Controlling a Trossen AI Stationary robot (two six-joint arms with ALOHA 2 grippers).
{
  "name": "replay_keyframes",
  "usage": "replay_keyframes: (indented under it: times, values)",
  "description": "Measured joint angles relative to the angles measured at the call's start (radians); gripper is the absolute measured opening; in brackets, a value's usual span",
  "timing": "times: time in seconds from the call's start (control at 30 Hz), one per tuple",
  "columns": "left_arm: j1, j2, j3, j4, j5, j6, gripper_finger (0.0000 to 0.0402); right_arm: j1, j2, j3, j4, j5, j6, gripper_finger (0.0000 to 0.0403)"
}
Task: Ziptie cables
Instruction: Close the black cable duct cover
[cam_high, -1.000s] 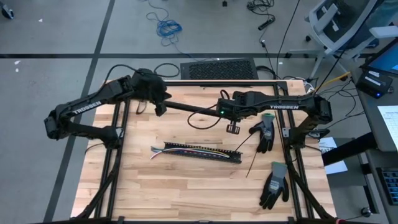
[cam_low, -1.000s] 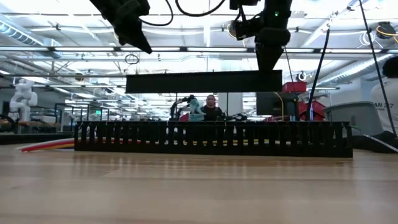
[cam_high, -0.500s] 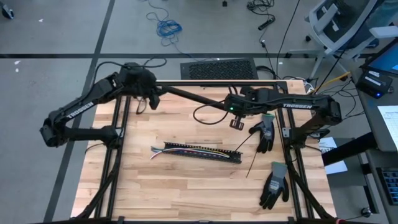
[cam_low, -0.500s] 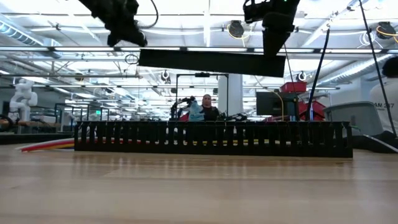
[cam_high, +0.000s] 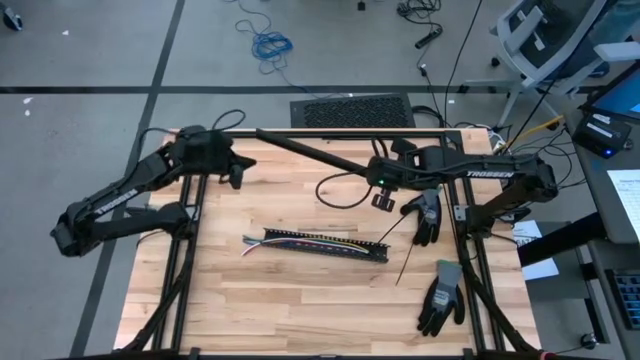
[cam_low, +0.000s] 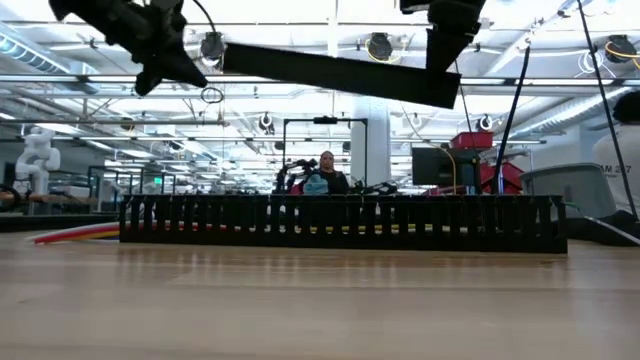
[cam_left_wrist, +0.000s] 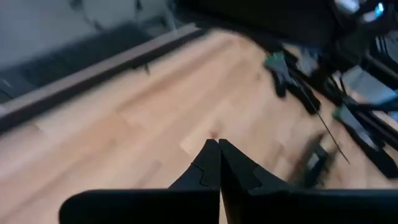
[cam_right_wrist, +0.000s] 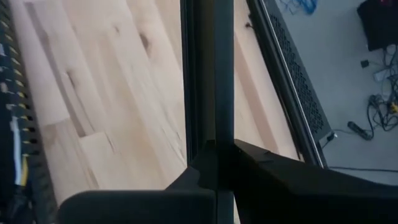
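Right gripper (cam_high: 380, 198) has carried its long black bar (cam_high: 310, 153) higher and rearward.

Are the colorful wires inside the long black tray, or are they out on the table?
Mostly inside. The cables lie along the slotted black tray, with only their loose ends sticking out at one end onto the table.

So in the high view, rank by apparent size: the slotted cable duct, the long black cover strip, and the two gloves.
1. Slotted cable duct.
2. Long black cover strip, held in the right pincer.
3. The upper glove and lower glove look alike; unranked.
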Motion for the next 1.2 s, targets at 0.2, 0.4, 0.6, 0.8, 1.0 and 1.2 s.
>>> replay_keyframes:
  times: [0.2,0.4,0.6,0.8,1.0,1.2]
  values:
    - [0.0,-0.118,-0.13,0.142,-0.108,0.02,0.0,0.047,0.0,-0.009,0.015,0.058,0.048,0.0]
    - [0.0,-0.131,-0.227,0.264,-0.113,0.069,0.0,0.092,0.0,-0.009,0.081,0.069,0.032,0.0]
    - [0.0,-0.123,-0.199,0.273,-0.114,0.203,0.0,0.099,0.0,-0.009,0.047,-0.087,-0.125,0.0005]
    - [0.0,-0.13,-0.135,0.304,-0.167,0.188,0.0,0.106,0.001,-0.009,0.097,-0.122,0.069,0.0011]
    - [0.0,-0.14,-0.066,0.253,-0.113,0.187,0.0024,0.099,0.007,-0.009,0.22,-0.117,0.033,0.0057]
    - [0.0,-0.167,-0.054,0.189,-0.112,0.203,0.0057,0.097,0.008,-0.009,0.223,-0.105,0.014,0.0071]
